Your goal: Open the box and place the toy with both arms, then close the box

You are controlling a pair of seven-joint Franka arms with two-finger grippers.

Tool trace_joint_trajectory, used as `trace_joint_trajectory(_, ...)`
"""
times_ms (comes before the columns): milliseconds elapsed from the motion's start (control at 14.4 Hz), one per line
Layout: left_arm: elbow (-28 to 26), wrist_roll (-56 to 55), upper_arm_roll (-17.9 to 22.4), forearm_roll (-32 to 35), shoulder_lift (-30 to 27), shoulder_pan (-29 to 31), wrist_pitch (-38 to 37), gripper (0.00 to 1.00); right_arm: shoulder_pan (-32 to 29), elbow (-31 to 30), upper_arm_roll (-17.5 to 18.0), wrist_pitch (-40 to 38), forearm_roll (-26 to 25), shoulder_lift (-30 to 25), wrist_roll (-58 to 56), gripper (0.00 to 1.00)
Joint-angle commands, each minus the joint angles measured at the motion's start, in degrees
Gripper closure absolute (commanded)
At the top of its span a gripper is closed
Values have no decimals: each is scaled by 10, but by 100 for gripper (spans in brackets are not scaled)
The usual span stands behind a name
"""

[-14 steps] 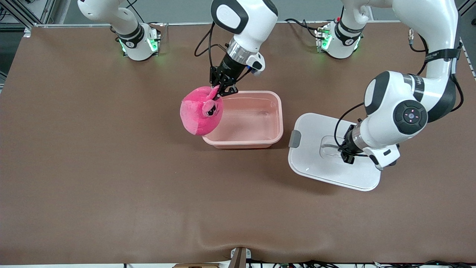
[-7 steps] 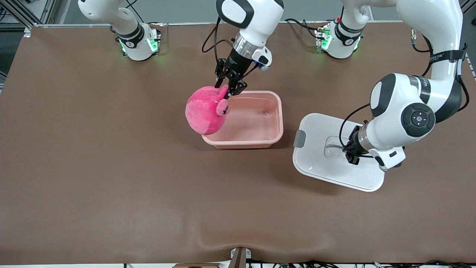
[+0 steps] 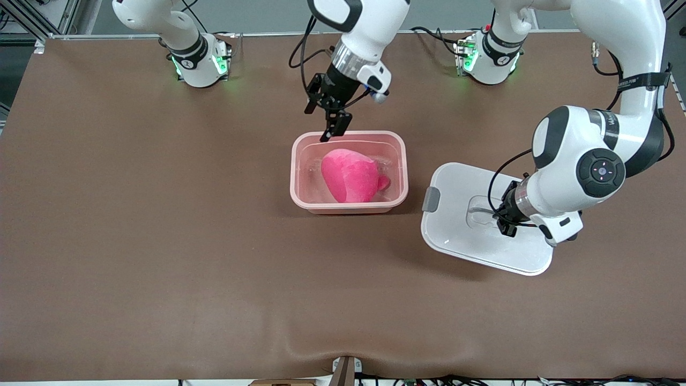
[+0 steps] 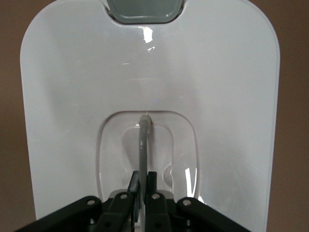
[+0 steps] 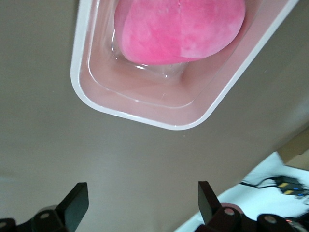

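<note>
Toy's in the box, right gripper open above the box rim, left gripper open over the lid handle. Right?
Not quite: the left gripper is shut on the lid handle, as the left wrist view shows. The rest holds: the toy lies in the box and the right gripper is open above its rim.

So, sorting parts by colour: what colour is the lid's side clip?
Grey, on the white lid; the clip shows best in the left wrist view.

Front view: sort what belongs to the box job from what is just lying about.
Job:
box, toy inside
lid, beside the box, left gripper shut on its handle
right gripper, open over the box

Lying about:
cables at the table's nearest edge
</note>
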Motion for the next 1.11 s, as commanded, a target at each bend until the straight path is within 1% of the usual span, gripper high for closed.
trace_joint_trajectory(0, -7, 6, -4, 10, -8, 3, 6, 100, -91, 5, 6, 8, 50, 3, -1, 0)
trace_joint_trajectory(139, -7, 6, -4, 10, -8, 3, 6, 100, -116, 2, 4, 17, 46, 2, 10, 0)
trace_joint_trajectory(277, -7, 6, -4, 10, -8, 4, 7, 100, -169, 1, 6, 38, 51, 3, 85, 0)
trace_joint_trajectory(347, -7, 6, -4, 10, -8, 3, 7, 100, -189, -1, 7, 50, 58, 3, 103, 0)
trace_joint_trajectory(554, -7, 6, -4, 10, -9, 2, 7, 100, -245, -4, 6, 54, 71, -1, 184, 0)
trace_joint_trajectory(624, -7, 5, -5, 9, -10, 2, 7, 100, -273, -4, 6, 57, 83, -2, 208, 0)
trace_joint_trajectory(693, -7, 3, -5, 8, -11, -1, 7, 100, -301, -5, 6, 68, 108, -4, 236, 0)
trace_joint_trajectory(832, -6, -5, -6, 7, -14, -5, 6, 100, -363, -5, 6, 90, 140, -11, 295, 0)
trace_joint_trajectory(970, -6, -13, -18, 5, -15, -4, 4, 100, -411, -9, 5, 108, 167, -12, 338, 0)
trace_joint_trajectory(1040, -5, -27, -23, 5, -16, -5, 3, 100, -449, -12, 7, 127, 194, -18, 374, 0)
